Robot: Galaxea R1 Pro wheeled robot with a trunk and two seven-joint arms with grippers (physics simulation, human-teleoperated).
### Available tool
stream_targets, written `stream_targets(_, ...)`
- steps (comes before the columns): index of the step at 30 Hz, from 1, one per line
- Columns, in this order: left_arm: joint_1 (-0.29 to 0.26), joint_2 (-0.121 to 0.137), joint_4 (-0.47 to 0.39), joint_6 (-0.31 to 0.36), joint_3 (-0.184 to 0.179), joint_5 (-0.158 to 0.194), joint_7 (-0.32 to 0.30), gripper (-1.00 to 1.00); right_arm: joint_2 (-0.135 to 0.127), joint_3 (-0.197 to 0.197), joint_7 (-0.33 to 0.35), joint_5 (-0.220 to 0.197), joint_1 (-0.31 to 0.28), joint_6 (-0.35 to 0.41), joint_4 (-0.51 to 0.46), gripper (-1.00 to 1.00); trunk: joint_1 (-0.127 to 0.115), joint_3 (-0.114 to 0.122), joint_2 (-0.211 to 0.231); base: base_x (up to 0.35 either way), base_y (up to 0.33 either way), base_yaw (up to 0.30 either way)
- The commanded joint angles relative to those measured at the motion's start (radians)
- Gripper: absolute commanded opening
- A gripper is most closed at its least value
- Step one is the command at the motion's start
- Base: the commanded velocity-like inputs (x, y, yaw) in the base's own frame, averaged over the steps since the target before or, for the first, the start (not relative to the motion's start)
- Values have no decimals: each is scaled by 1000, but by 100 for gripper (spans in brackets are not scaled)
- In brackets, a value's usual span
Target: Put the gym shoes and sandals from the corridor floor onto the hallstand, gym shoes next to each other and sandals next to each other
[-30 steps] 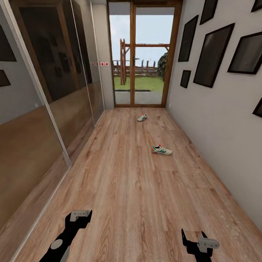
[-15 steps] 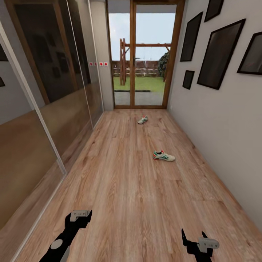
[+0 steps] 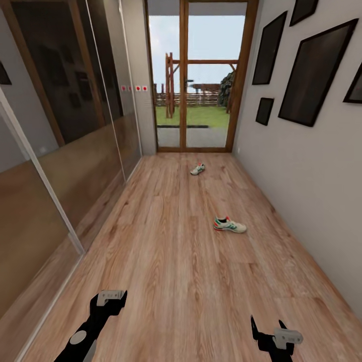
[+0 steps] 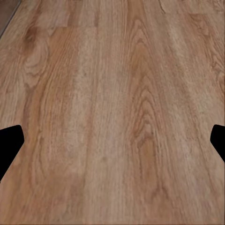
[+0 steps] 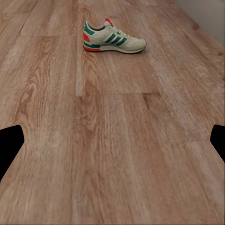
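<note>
Two gym shoes (image 3: 230, 224) (image 3: 197, 169) were seen mid-frame on the corridor floor (image 3: 171, 261); the left gripper (image 3: 111, 296) and right gripper (image 3: 274, 336) were held open, empty.

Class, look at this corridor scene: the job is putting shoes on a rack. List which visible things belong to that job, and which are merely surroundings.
Belonging to the job:
- nearer cream-white sneaker with green stripes
- farther cream-white sneaker near the door

Merely surroundings:
- light brown wood-plank floor
- dark framed pictures on the right wall
- wood-framed glass door
- mirrored sliding panels
</note>
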Motion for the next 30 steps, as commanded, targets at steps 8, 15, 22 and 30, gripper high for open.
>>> stream_targets(8, -1, -1, 1, -3, 6, -5, -8, 100, 0, 7, 3, -10, -1, -3, 1, 100, 0, -1, 0, 339, 0, 0)
stream_targets(15, -1, -1, 1, -3, 6, -4, -8, 100, 0, 7, 3, -10, -1, -3, 1, 100, 0, -1, 0, 339, 0, 0)
stream_targets(22, -1, -1, 1, -3, 6, -4, -8, 100, 0, 7, 3, -10, -1, -3, 0, 100, 0, -1, 0, 339, 0, 0)
stream_targets(30, -1, -1, 1, -3, 6, -4, -8, 100, -1, 7, 3, -10, -1, -3, 1, 100, 0, -1, 0, 339, 0, 0)
